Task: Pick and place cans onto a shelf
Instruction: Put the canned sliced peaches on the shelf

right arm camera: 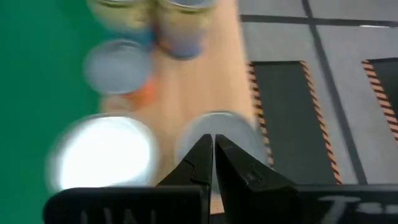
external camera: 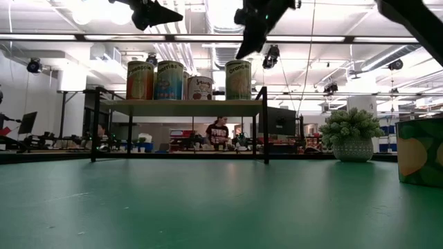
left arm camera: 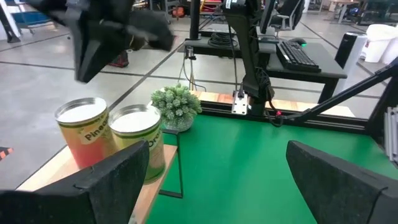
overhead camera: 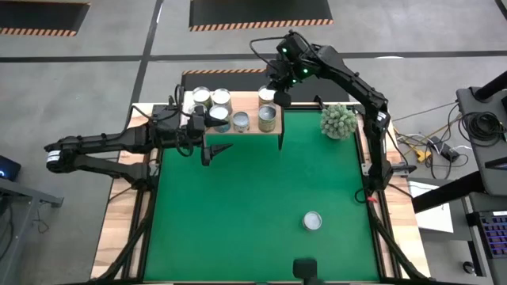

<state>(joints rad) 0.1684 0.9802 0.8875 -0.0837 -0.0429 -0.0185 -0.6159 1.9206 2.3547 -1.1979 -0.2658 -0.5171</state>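
The light-wood shelf [overhead camera: 252,125] on black legs stands at the mat's far edge and bears several cans [overhead camera: 221,97], upright on their bases; they also show in the low view [external camera: 169,80]. One more can [overhead camera: 313,221] stands on the green mat near the front. My right gripper [overhead camera: 281,98] is shut and points down over the shelf's right end, just above the back right can [right arm camera: 219,129], with a small gap in the low view [external camera: 240,55]. My left gripper [overhead camera: 215,150] is open and empty, raised in front of the shelf's left half [left arm camera: 224,186].
A fuzzy pale-green ball plant [overhead camera: 339,121] in a pot stands on the mat right of the shelf. Wooden strips [overhead camera: 119,229] border the mat. The lone can looms at the low view's right edge [external camera: 421,152]. A person shows in the room behind.
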